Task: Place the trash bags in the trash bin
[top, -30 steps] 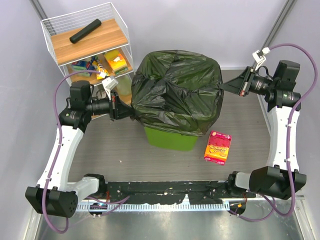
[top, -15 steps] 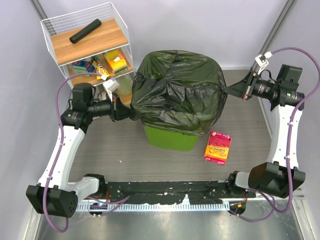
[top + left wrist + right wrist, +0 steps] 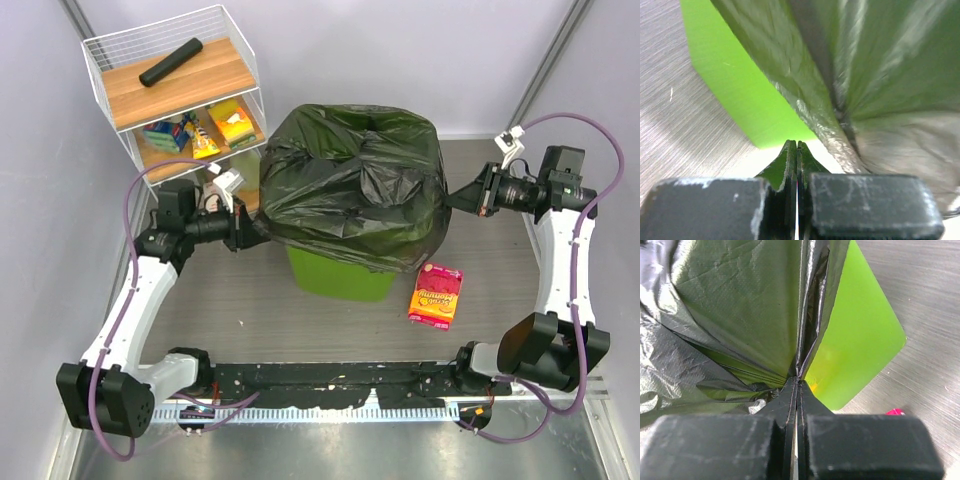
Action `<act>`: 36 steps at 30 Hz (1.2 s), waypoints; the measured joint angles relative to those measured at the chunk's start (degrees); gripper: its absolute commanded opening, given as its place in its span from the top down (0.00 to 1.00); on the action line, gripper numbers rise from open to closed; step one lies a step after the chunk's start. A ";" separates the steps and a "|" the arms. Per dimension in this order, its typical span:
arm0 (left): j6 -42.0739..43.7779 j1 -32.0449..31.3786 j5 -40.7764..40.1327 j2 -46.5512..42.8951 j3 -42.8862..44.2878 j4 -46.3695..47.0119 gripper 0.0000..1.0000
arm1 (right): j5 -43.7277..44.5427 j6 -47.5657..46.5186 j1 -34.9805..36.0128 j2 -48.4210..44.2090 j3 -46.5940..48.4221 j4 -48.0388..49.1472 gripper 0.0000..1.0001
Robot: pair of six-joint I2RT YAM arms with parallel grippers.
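The black trash bag (image 3: 350, 185) is draped over the lime-green trash bin (image 3: 335, 278) in the middle of the worktop (image 3: 230, 300), hiding its rim and hanging down the sides. The left fingers (image 3: 793, 152) are shut beside the bag's left edge. The right fingers (image 3: 796, 390) clamp a pleat of film at its right edge. An orange sponge packet (image 3: 436, 294) lies just right of the bin.

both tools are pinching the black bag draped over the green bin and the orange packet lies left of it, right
No: the orange packet lies to the right of the green bin, as the top external view shows. Only the right tool pinches the black bag draped over it.
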 measured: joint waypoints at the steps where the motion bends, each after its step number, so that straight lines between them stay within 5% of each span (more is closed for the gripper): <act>1: -0.11 -0.02 -0.28 -0.04 -0.31 0.22 1.00 | 0.26 -0.48 0.00 0.04 -0.61 -0.02 0.99; 6: 1.11 -0.04 -1.20 -0.85 -0.42 -0.57 0.99 | 0.85 -2.10 0.00 0.48 -1.05 -0.79 0.99; 9: 5.53 -0.04 -2.12 -2.62 1.73 -5.60 0.79 | 0.96 -2.51 0.00 0.35 -0.81 -1.42 0.98; 11: 8.55 -0.04 -3.17 -4.96 3.54 -8.74 0.52 | 0.96 -2.54 0.00 0.26 -0.07 -2.01 0.99; 15: 13.90 -0.04 -5.75 -10.01 8.85 -14.95 0.27 | 0.92 -2.51 0.00 -0.24 1.79 -2.71 0.99; 23: 18.58 -0.07 -6.58 -10.75 20.41 -21.29 0.18 | 0.79 -2.32 0.02 -1.29 5.20 -3.06 0.99; 36: 19.50 -0.98 -4.72 1.68 24.17 -20.90 0.18 | 0.81 -0.17 0.72 -1.29 6.69 -2.91 0.98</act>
